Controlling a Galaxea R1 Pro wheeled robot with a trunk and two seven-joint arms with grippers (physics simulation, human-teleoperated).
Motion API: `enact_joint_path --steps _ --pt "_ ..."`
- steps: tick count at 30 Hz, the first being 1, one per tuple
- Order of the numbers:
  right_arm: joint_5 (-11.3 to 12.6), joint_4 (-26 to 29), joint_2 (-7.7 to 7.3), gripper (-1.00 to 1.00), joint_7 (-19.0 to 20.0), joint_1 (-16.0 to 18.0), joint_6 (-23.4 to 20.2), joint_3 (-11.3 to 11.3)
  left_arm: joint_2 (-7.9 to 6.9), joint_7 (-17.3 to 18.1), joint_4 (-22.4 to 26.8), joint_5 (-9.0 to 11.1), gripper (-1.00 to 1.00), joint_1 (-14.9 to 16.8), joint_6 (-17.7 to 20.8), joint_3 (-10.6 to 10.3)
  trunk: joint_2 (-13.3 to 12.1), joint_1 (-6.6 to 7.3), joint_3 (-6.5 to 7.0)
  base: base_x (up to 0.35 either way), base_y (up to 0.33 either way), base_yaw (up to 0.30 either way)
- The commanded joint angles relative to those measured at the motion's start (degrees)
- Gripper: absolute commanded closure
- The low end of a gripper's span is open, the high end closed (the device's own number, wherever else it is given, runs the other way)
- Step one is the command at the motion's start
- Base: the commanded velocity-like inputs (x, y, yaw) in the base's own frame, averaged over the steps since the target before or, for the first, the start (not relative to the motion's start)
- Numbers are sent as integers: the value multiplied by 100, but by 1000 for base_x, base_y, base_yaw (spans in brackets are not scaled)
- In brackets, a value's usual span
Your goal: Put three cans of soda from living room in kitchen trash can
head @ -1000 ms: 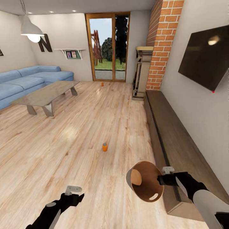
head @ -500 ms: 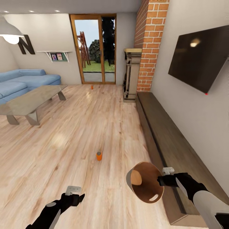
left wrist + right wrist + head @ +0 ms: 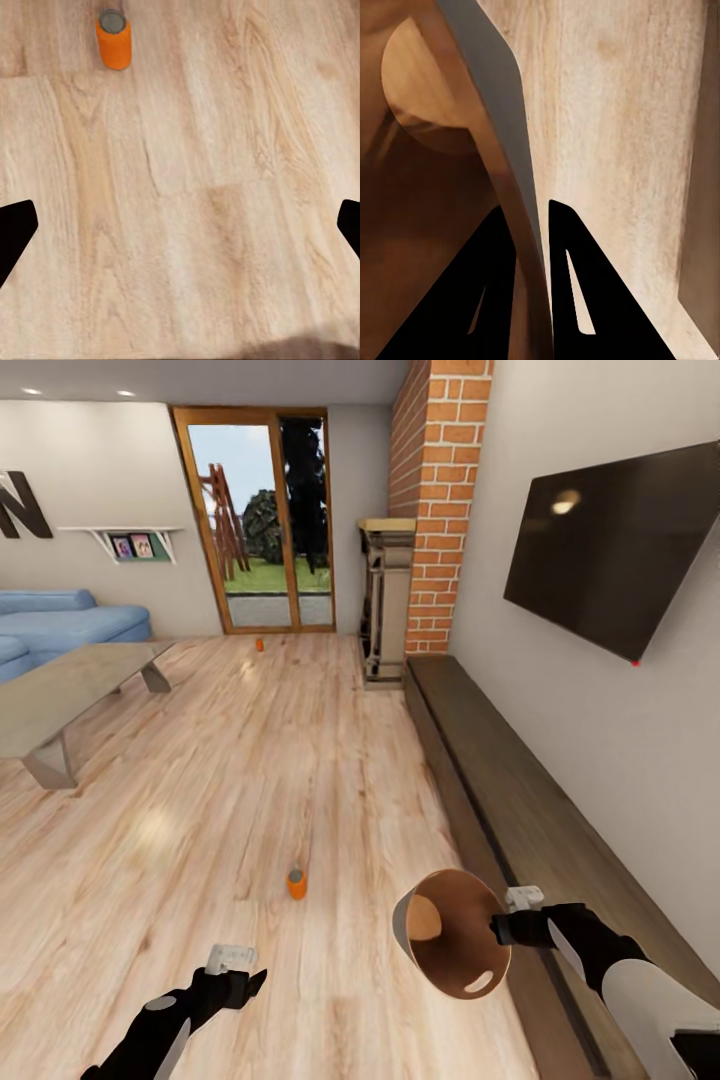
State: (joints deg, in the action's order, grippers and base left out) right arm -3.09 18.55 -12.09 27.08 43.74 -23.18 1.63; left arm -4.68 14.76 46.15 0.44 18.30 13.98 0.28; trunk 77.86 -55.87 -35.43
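Observation:
An orange can of soda [image 3: 296,884] with a silver top stands on the wooden floor, a little ahead of my left gripper [image 3: 240,970]; the left wrist view shows it [image 3: 114,40] upright beyond the open fingers. A second orange can [image 3: 259,644] stands far off by the glass door. The tash can [image 3: 450,933], grey outside and wood-toned inside, hangs tipped on its side with its mouth toward me. My right gripper [image 3: 508,923] is shut on its rim, one finger [image 3: 491,292] inside and one outside the wall [image 3: 502,127].
A long dark low bench [image 3: 510,800] runs along the right wall under a wall television [image 3: 610,550]. A brick column [image 3: 435,510] and a small rack stand at its far end. A coffee table [image 3: 60,695] and blue sofa [image 3: 60,622] are at the left.
The whole head view has shifted: the room's things slid left and the near can now lies lower and closer. Both arms and the held bin keep their places in the picture.

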Motion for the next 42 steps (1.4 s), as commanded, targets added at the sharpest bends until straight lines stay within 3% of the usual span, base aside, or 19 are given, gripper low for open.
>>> enact_joint_path --steps 1,24,42 --pt "89 6 2 100 26 3 -20 -31 -1 0 -1 0 -100 0 0 0 0 0 6 312 175 -168" --pt "89 0 14 100 9 3 -20 -24 2 1 -28 0 -100 6 -2 -1 0 0 81 312 168 -84" --pt "86 0 14 100 8 3 -14 -22 2 1 -34 0 -100 6 -4 -1 0 0 84 314 24 -2"
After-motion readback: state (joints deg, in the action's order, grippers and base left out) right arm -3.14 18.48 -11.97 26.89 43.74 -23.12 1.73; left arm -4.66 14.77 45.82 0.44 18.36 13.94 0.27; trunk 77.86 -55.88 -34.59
